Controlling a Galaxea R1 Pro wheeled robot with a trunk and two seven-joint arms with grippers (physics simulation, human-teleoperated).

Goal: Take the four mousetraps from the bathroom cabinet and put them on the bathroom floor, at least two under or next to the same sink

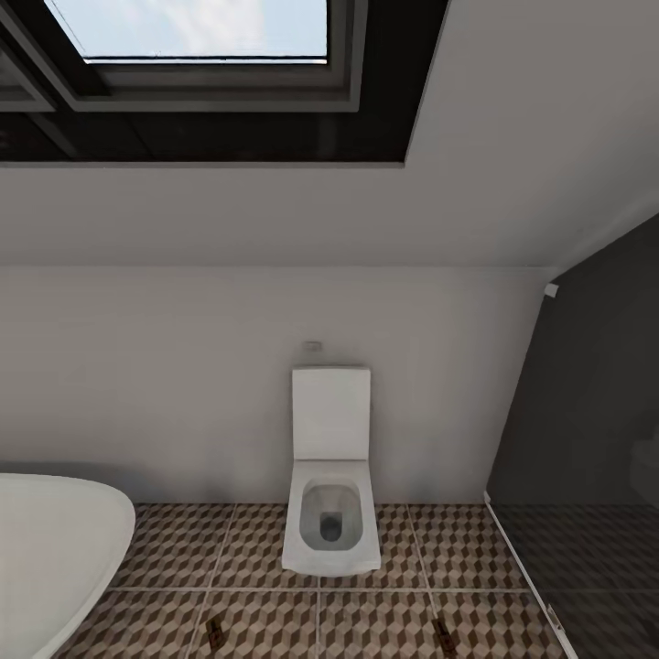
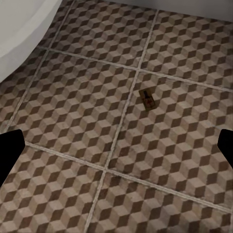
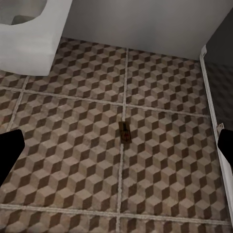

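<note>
Two mousetraps lie flat on the bathroom floor (image 1: 366, 622), one (image 1: 215, 630) in front of the bathtub and one (image 1: 443, 634) to the right of the toilet. In the left wrist view a small brown mousetrap (image 2: 147, 100) rests on a tile beside a grout line. My left gripper (image 2: 116, 150) hangs open above the floor, short of that trap. The right wrist view has another mousetrap (image 3: 125, 131) lying on a grout line, and my right gripper (image 3: 116, 148) is open above the tiles with nothing between its fingers. The cabinet and the bathroom sink are out of view.
A white toilet (image 1: 330, 513) stands against the back wall. The rounded white bathtub (image 1: 55, 549) is at the left. A dark glass shower screen (image 1: 586, 439) with a white floor rail (image 3: 213, 102) closes the right side. A skylight (image 1: 197, 27) is overhead.
</note>
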